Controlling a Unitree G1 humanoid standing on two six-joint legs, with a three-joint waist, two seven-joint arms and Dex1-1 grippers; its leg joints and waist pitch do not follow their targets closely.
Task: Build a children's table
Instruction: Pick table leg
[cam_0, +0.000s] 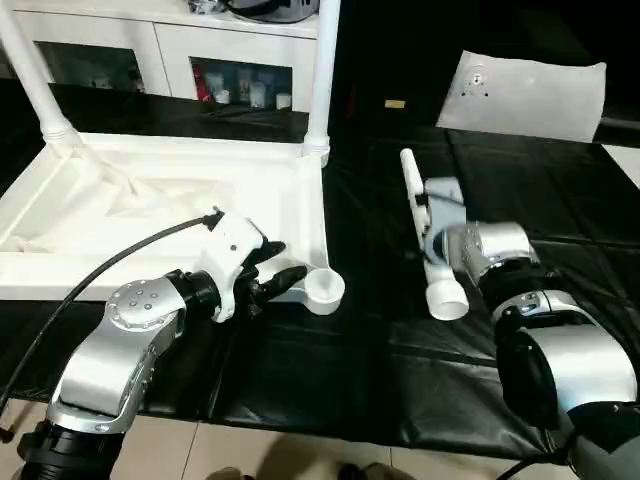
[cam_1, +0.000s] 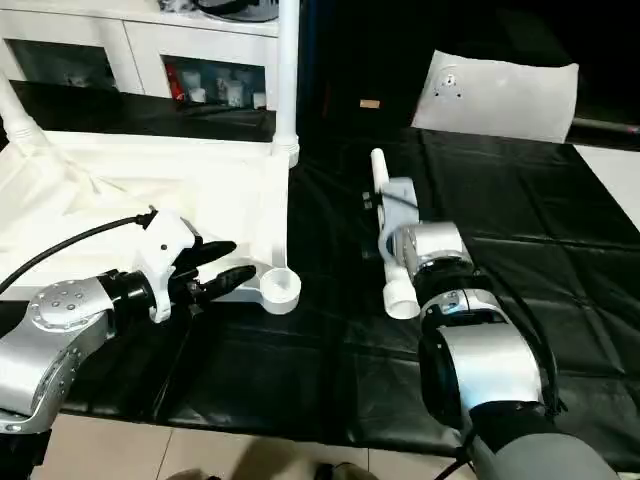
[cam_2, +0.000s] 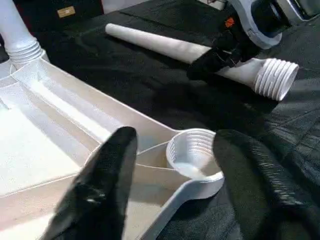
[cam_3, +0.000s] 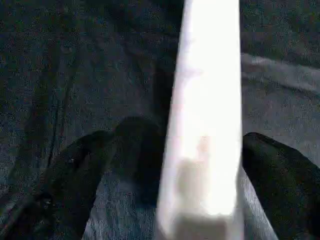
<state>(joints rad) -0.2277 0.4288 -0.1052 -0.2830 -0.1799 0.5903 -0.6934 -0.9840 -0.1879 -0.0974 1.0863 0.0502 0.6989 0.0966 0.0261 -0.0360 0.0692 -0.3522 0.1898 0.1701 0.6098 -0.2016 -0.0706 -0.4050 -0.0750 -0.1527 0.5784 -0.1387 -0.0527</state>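
Beside the upturned white plastic tabletop's (cam_0: 150, 200) empty near-corner socket (cam_0: 323, 288), the left gripper (cam_0: 277, 272) hangs parted and empty, while rightward the wide-open right gripper (cam_2: 220, 57) straddles, ungripped, the loose white tapered leg (cam_0: 428, 240) lying lengthwise away from the robot on the black mat (cam_0: 520, 190).

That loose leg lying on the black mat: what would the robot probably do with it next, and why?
Probably close the right tool on the loose leg. Its open fingers already straddle the leg, and the table top has an empty corner socket nearby, beside the left tool.
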